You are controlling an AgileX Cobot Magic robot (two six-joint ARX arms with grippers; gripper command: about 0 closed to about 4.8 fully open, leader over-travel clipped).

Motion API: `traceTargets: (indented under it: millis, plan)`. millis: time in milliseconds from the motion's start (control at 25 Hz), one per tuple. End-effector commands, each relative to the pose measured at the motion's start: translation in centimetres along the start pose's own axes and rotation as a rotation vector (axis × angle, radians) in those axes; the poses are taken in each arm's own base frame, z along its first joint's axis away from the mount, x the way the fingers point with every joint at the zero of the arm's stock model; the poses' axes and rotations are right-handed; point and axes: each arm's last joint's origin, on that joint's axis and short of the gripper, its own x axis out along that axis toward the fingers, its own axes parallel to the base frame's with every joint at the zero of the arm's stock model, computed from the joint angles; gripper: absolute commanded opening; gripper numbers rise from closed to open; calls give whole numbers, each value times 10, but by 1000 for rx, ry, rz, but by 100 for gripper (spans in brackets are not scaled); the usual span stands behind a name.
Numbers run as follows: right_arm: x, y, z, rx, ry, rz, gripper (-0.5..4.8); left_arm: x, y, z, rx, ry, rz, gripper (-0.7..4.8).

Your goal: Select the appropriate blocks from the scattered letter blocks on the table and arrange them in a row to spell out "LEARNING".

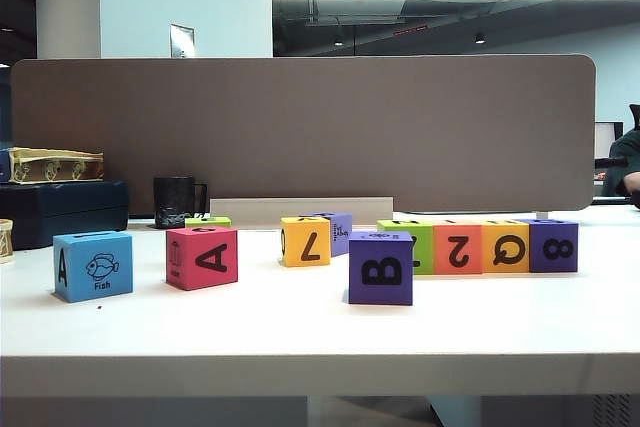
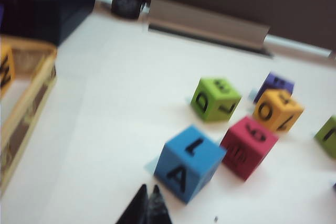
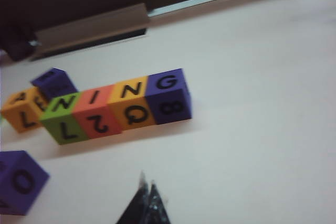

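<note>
Several letter blocks stand on the white table [image 1: 320, 337]. In the exterior view a blue block [image 1: 92, 265] and a red block [image 1: 202, 258] stand on the left, a yellow block [image 1: 305, 241] and a purple B block [image 1: 381, 267] in the middle. A touching row of green [image 3: 63, 116], red-orange [image 3: 97, 111], yellow-orange [image 3: 131, 100] and purple [image 3: 168, 95] blocks shows N, I, N, G on top. My left gripper [image 2: 148, 188] is shut and empty, just short of the blue block [image 2: 188, 162]. My right gripper [image 3: 147, 182] is shut and empty, in front of the row. Neither gripper shows in the exterior view.
A grey-brown partition board [image 1: 300, 127] closes the back of the table. A black mug [image 1: 178, 201] and a dark box [image 1: 62, 209] stand at the back left. A wooden tray [image 2: 21, 103] lies near the left arm. Red [image 2: 248, 146], green [image 2: 214, 98] and yellow-orange [image 2: 277, 109] blocks cluster beyond the blue one.
</note>
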Motion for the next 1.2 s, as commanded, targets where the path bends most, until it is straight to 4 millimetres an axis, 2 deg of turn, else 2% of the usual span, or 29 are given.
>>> traceTargets:
  millis: [40, 401, 641, 841, 922, 1082, 1202]
  plan:
    - [-5, 7, 16, 40, -64, 54, -2, -6, -5, 17, -20, -60, -18, -6]
    - [-30, 27, 72, 15, -223, 124, -2, -17, -14, 42, -6, -118, -88, -6]
    - [-36, 36, 97, 7, -243, 163, -2, -25, -18, 59, 2, -157, -99, -6]
    - [-24, 40, 110, 3, -140, 219, -2, -23, -23, 73, 1, -93, -134, -6]
    - [-17, 42, 116, 1, -79, 225, -2, -19, -25, 84, 7, -58, -145, -6]
    - [1, 47, 133, -27, 37, 261, -2, -3, -29, 112, 74, 17, -135, -6]
    - [17, 52, 151, -27, 115, 294, -2, 18, -31, 131, 63, 105, -122, -6]
